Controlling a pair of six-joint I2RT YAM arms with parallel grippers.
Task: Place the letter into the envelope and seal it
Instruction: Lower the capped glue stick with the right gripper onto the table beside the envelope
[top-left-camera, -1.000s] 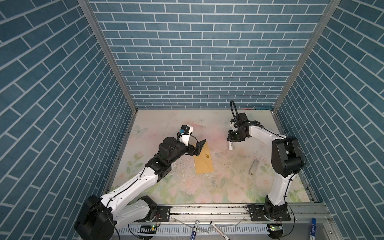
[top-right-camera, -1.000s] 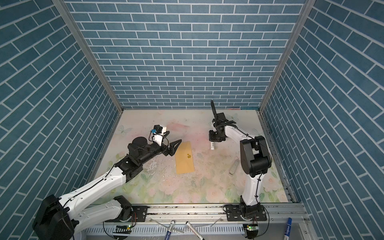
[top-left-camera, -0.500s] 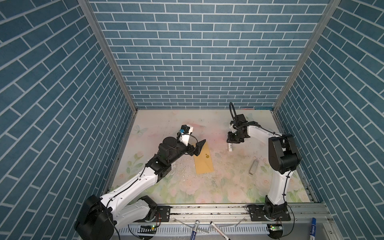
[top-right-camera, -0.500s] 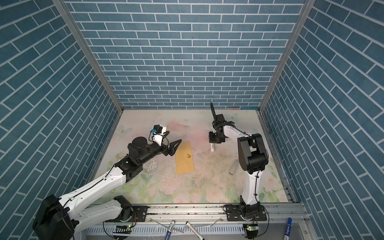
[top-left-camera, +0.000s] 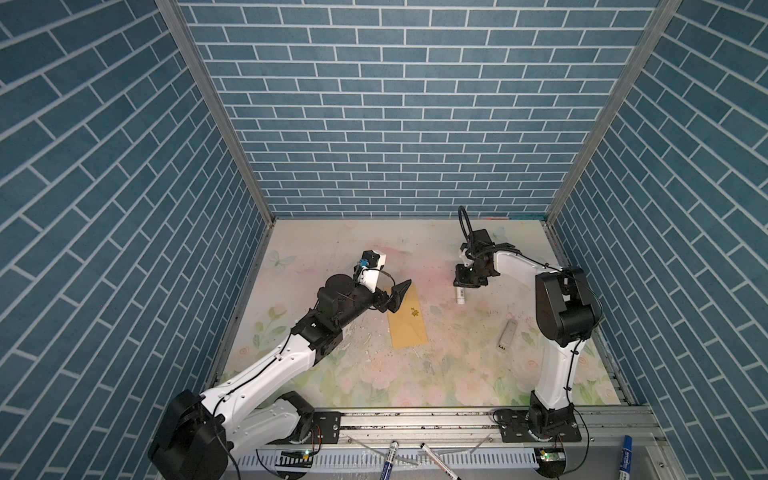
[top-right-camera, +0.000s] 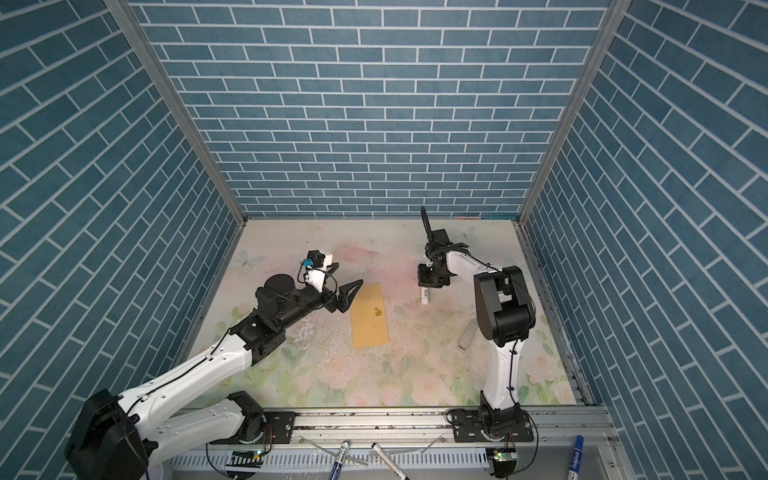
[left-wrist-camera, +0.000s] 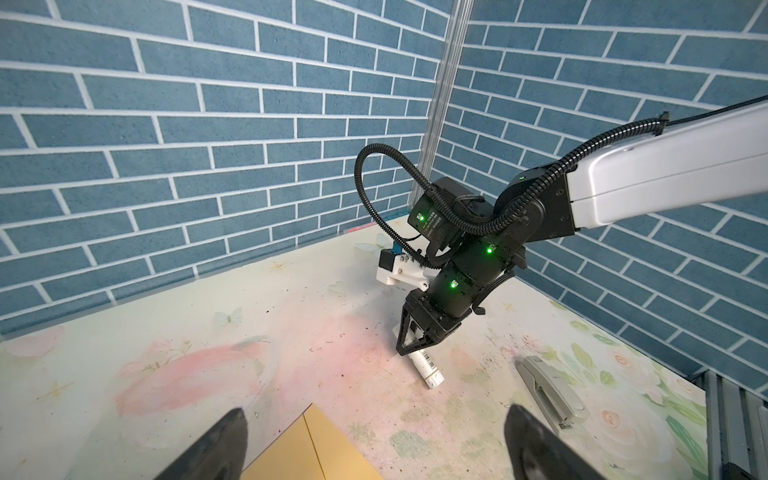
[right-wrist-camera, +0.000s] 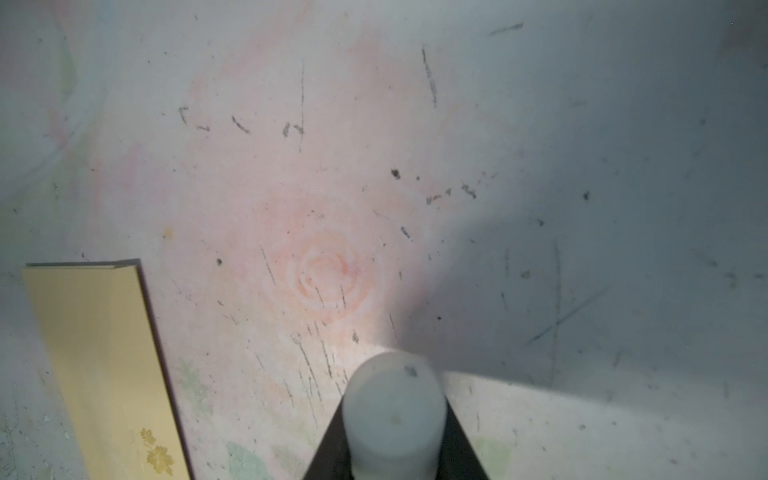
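The golden-tan envelope lies flat on the floral table, emblem side up. Its far end shows in the left wrist view and one long edge in the right wrist view. My left gripper hovers open over the envelope's far end with nothing between its fingers. To the right of the envelope, my right gripper is shut on a white glue stick, which points down at the table. The letter is out of view.
A grey stapler lies on the table right of the glue stick, near the right arm. Markers lie on the front rail. Blue brick walls close in three sides.
The right arm's elbow has shifted slightly left and its gripper, still holding the glue stick, has dropped a little. The left arm and the envelope have not moved.
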